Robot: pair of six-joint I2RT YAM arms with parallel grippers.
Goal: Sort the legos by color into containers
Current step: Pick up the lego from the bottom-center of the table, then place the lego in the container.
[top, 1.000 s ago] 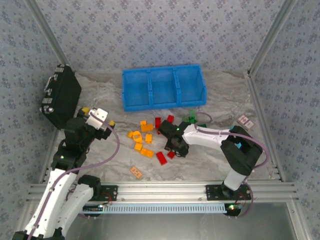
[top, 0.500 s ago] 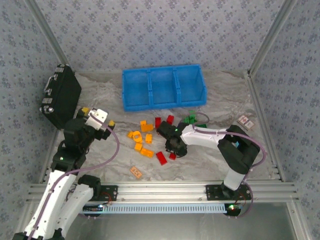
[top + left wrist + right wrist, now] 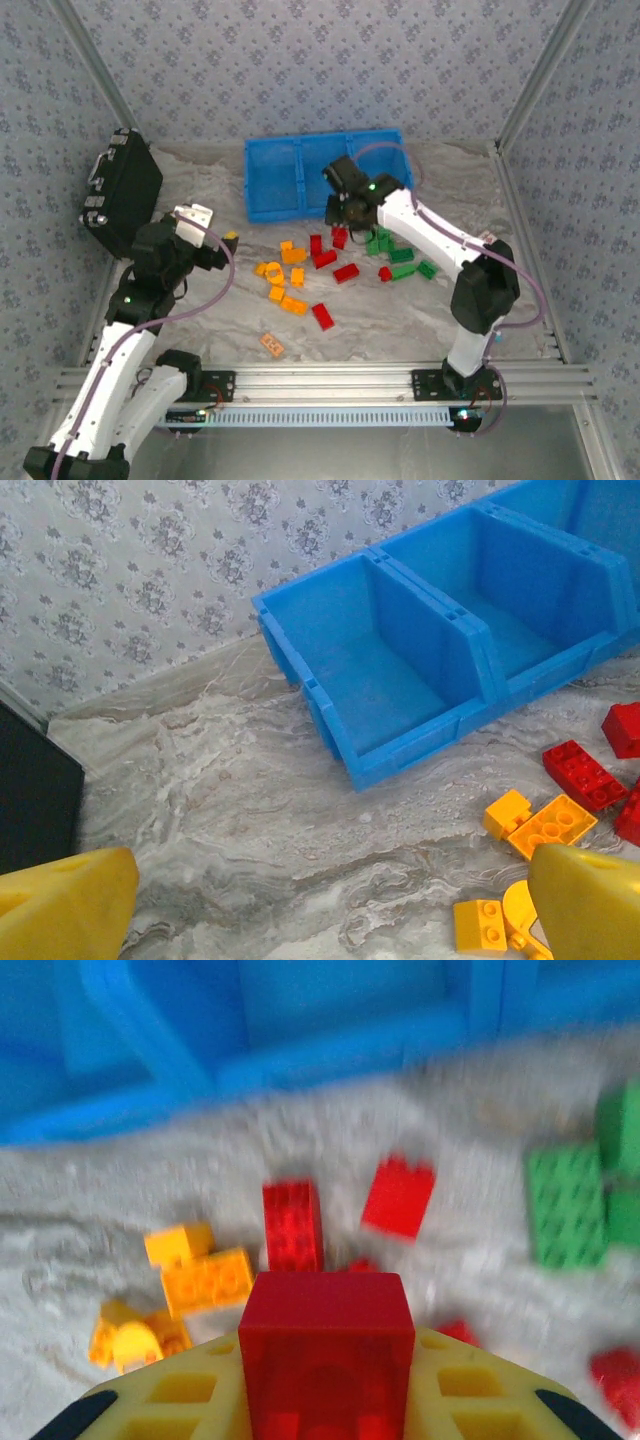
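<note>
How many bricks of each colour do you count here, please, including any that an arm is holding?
Orange-yellow bricks: 7
Red bricks: 7, including the red brick held in the right fingers
Green bricks: 6
Total: 20, approximate where bricks bunch together.

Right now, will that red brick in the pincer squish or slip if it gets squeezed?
Probably no squishing: the red brick looks straight-edged and square in the right pincer. It is small beside the blue bin, so likely light. Its smooth sides could slip a little, though it sits squarely between the yellow fingers.
</note>
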